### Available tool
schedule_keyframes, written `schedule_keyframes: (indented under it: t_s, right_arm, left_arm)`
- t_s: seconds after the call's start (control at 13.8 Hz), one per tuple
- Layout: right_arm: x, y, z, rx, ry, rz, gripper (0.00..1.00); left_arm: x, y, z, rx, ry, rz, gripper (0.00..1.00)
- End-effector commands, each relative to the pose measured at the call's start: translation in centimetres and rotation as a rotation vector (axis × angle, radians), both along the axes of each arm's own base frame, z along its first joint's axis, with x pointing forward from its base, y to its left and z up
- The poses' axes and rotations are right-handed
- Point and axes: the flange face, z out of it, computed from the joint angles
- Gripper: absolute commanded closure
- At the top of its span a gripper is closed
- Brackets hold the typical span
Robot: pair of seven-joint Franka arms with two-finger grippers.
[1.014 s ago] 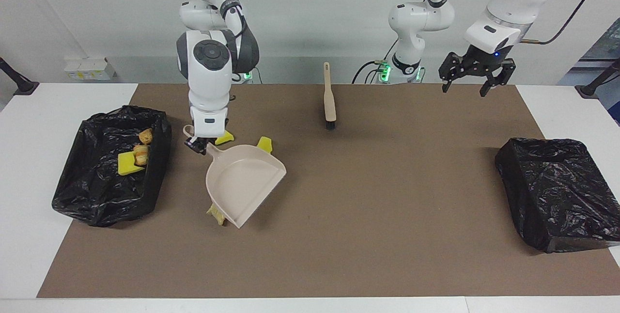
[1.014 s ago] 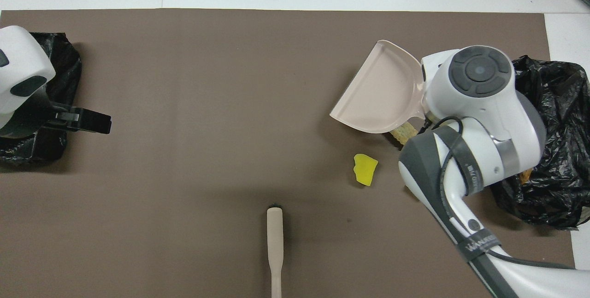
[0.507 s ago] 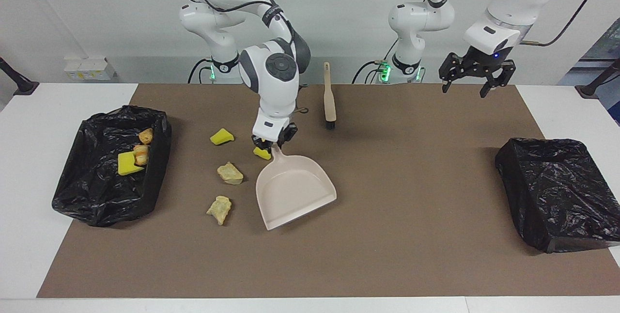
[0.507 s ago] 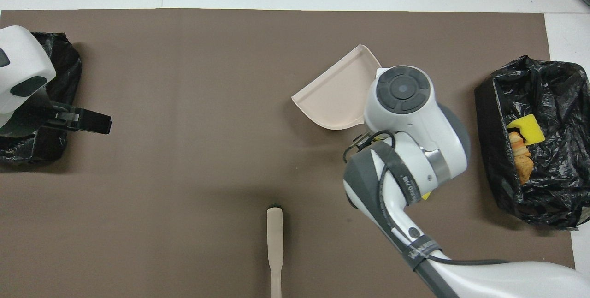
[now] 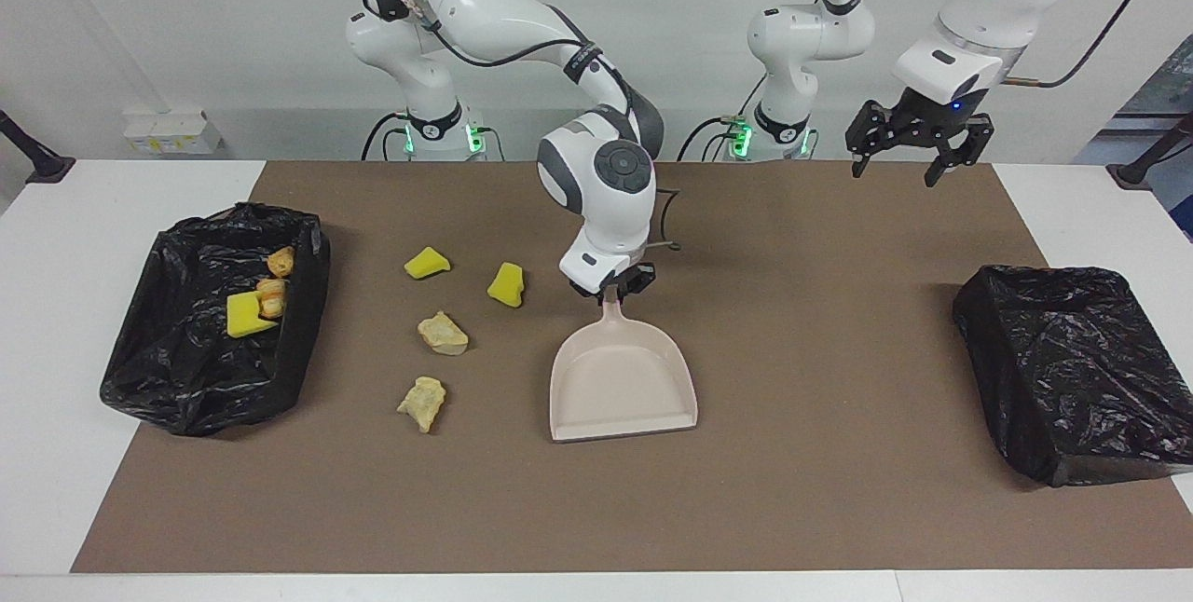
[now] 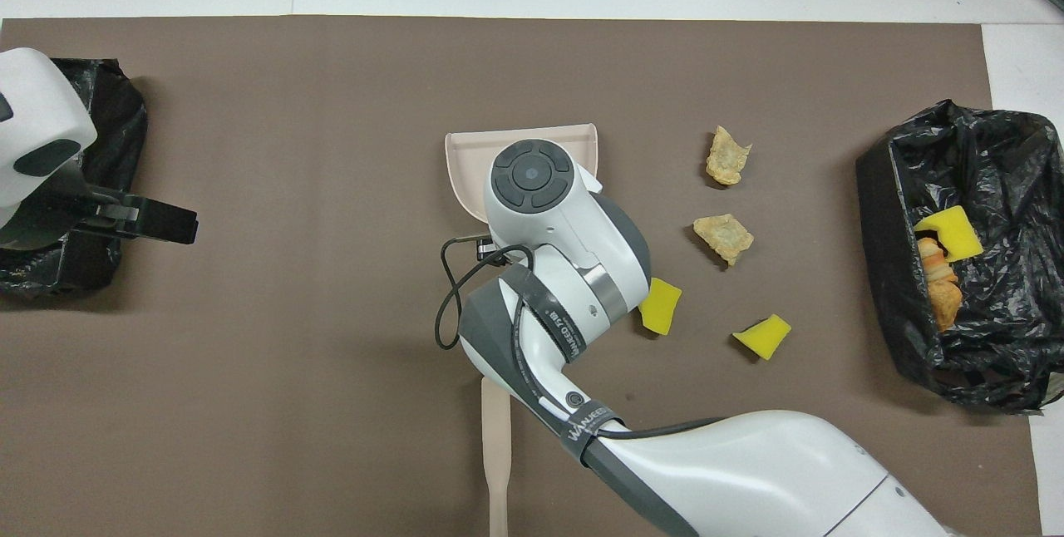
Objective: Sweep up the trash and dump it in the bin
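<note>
The right arm's gripper [image 5: 612, 290], its fingers closed on the handle of the beige plastic dustpan [image 5: 623, 380], has swung the empty pan away from the black-bagged bin [image 5: 200, 369] at the right arm's end of the surface and now holds it near the middle of the brown mat [image 5: 820, 481], mouth toward the edge farthest from the robots. Left uncovered between pan and bin lie four pieces of trash: two yellow sponge chunks [image 5: 428, 263] [image 5: 507, 285] and two beige lumps [image 5: 443, 333] [image 5: 422, 402]. More pieces [image 5: 256, 302] already sit in that bin. The left gripper [image 5: 918, 150] waits with its fingers spread wide and empty high over the left arm's side of the mat, near a second black-bagged bin [image 5: 1072, 369]. The beige-handled brush [image 6: 495, 454] lies untouched, so another sweep looks due
</note>
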Motion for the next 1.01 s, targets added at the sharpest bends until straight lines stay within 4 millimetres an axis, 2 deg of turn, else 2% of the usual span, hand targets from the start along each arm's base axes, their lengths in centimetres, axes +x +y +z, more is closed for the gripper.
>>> schedule_keyframes:
  t_s: [0.0,0.07,0.14,0.22,0.29,0.36,0.43,0.51,0.72,0.94]
  right_arm:
    - [0.0,1.7,0.8,0.072,0.014,-0.093,1.0]
    - [-0.2,1.9,0.9,0.086,0.024,-0.101,1.0]
    - [-0.3,1.8,1.0,0.084,0.026,-0.102,0.79]
    - [-0.7,2.2,1.0,0.078,0.034,-0.093,0.62]
    - [-1.2,2.3,1.1,0.072,0.041,-0.087,0.48]
    - [-1.8,2.1,1.8,0.062,0.049,-0.081,0.41]
    - [-2.3,1.8,2.4,0.052,0.058,-0.074,0.18]
    - [-2.9,1.5,3.6,0.041,0.067,-0.07,0.0]
    - [-6.0,-0.2,5.9,0.002,0.102,-0.064,0.0]
    - [-10.2,-2.2,7.7,0.026,0.145,-0.091,0.0]
  left_arm:
    - [-0.5,0.4,0.9,0.017,0.0,-0.002,0.0]
    - [-0.5,0.4,0.9,0.017,0.0,-0.002,0.0]
    - [-0.5,0.5,0.9,0.017,0.0,0.0,0.0]
    - [-0.4,0.5,0.8,0.017,0.002,0.001,0.0]
    - [-0.5,0.5,0.9,0.017,-0.001,0.003,0.0]
    - [-0.5,0.4,0.9,0.016,-0.003,0.001,0.0]
    - [-0.5,0.4,0.9,0.016,-0.003,0.0,0.0]
    - [-0.4,0.5,0.9,0.016,-0.003,0.001,0.0]
    - [-0.4,0.4,0.8,0.016,-0.003,0.001,0.0]
    - [-0.4,0.4,0.9,0.015,-0.01,0.001,0.0]
